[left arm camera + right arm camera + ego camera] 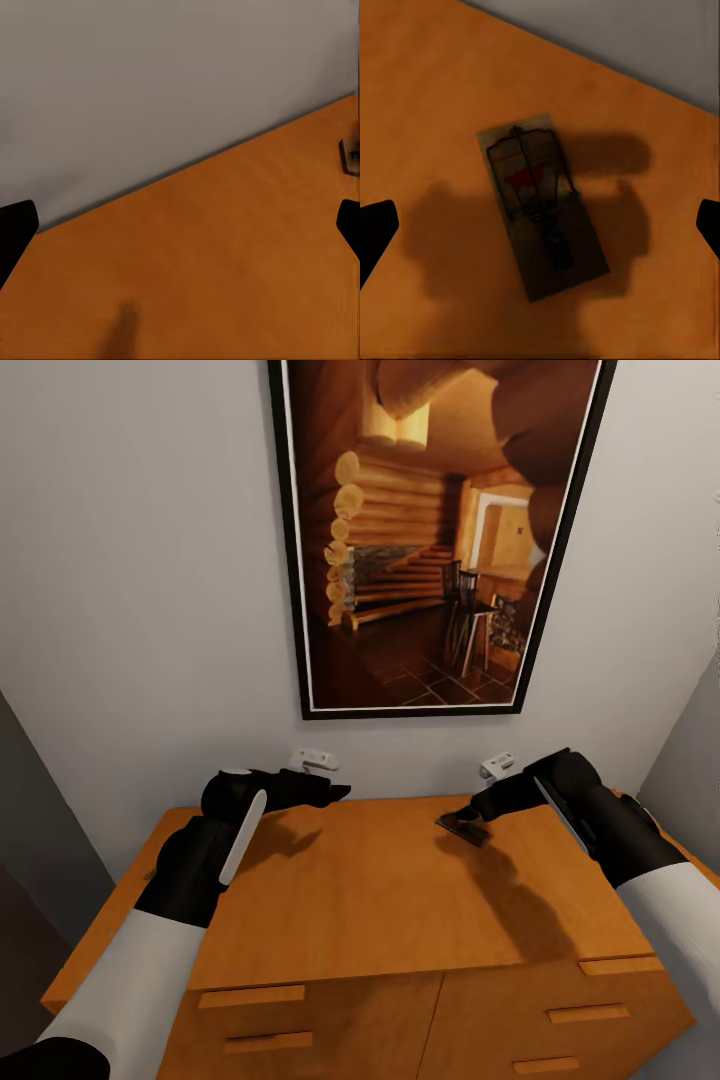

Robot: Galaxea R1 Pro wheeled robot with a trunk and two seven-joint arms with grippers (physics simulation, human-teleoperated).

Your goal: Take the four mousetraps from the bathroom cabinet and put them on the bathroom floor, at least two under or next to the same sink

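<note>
A: Where is the mousetrap (pixel 542 206) lying?
B: Flat on the cabinet (pixel 400 900) worktop, directly beneath the right end effector (pixel 540 229), between its spread fingers and not touching them.
A: And the left end effector (pixel 180 229)?
B: It is hovering over bare worktop near the wall (pixel 140 560), fingers also apart, gripping nothing. A trap's edge is peeking in beside it.

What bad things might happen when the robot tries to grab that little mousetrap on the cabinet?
The mousetrap is small, flat, and lies skewed between the right gripper fingers, so the open gripper might close on its corners and slip off. Pressing down could also push it across the smooth cabinet top toward the wall. The left gripper hangs open nearby and might bump the right arm.
</note>
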